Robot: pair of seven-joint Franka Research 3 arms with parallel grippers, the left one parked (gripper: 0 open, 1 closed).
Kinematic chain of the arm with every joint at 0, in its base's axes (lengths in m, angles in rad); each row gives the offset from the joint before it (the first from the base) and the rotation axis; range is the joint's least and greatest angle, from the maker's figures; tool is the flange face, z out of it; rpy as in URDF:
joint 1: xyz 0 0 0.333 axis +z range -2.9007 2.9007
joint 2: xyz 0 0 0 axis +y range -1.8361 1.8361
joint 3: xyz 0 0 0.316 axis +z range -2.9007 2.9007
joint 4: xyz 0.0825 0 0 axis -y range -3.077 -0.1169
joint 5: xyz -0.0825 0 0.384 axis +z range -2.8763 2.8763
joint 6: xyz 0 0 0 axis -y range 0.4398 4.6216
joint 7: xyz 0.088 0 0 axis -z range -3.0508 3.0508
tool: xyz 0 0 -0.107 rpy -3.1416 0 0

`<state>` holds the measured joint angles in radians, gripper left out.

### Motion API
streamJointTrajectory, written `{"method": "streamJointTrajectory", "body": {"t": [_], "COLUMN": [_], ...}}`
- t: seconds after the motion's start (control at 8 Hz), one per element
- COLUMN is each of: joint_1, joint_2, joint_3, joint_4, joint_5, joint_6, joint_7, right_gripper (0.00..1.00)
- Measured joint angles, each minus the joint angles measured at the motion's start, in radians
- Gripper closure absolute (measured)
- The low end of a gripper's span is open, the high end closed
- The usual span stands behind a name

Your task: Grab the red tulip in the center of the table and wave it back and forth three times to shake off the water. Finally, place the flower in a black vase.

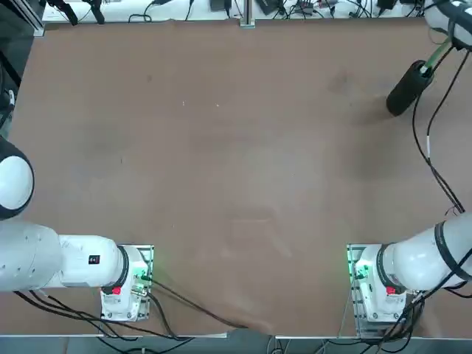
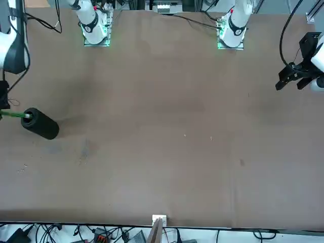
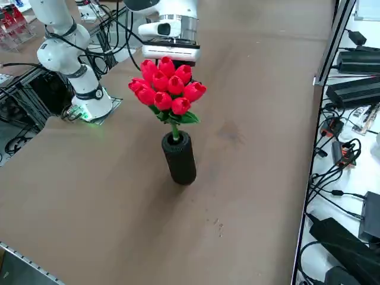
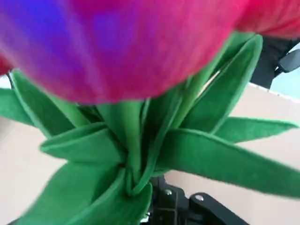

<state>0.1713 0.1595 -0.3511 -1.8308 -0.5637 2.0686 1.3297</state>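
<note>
Top view: black vase point(image 1: 405, 92) stands at the table's point(image 1: 221, 147) far right; green stem point(image 1: 438, 56) enters its mouth.
Front view: stem tip appears only at the vase's mouth.
Right side view: red tulip point(image 3: 168, 88) blooms above the vase.
Right wrist view: right gripper point(image 4: 160, 190) appears closed on the stem, partly leaf-hidden. Placing is judged in hand; next: confirm depth, release gently, withdraw clear.

Beyond the table's far edge ran a white surface point(image 1: 184, 11) strewn with black cables point(image 2: 50, 232), dark boxes and adapters point(image 3: 356, 92). A metal profile post point(image 2: 155, 232) stood at that edge. Greyish flooring point(image 3: 21, 270) showed past a table corner, and soft light left a pale sheen on the brown tabletop point(image 1: 221, 133).
</note>
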Motion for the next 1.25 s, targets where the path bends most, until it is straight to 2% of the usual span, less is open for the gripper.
{"method": "streamJointTrajectory", "body": {"t": [0.38, 0.75, 0.88, 1.0, 1.25], "joint_1": [0.013, 0.01, 0.01, 0.013, 0.037], "joint_2": [0.029, 0.036, 0.032, 0.025, -0.009], "joint_3": [-0.001, -0.005, -0.005, -0.005, -0.002], "joint_4": [-0.035, -0.039, -0.039, -0.039, -0.037], "joint_5": [-0.008, -0.01, -0.01, -0.01, -0.012], "joint_6": [0.061, 0.083, 0.073, 0.055, -0.014], "joint_7": [0.053, 0.069, 0.07, 0.071, 0.063], "right_gripper": [0.86, 0.35, 0.15, 0.01, 0.0]}}
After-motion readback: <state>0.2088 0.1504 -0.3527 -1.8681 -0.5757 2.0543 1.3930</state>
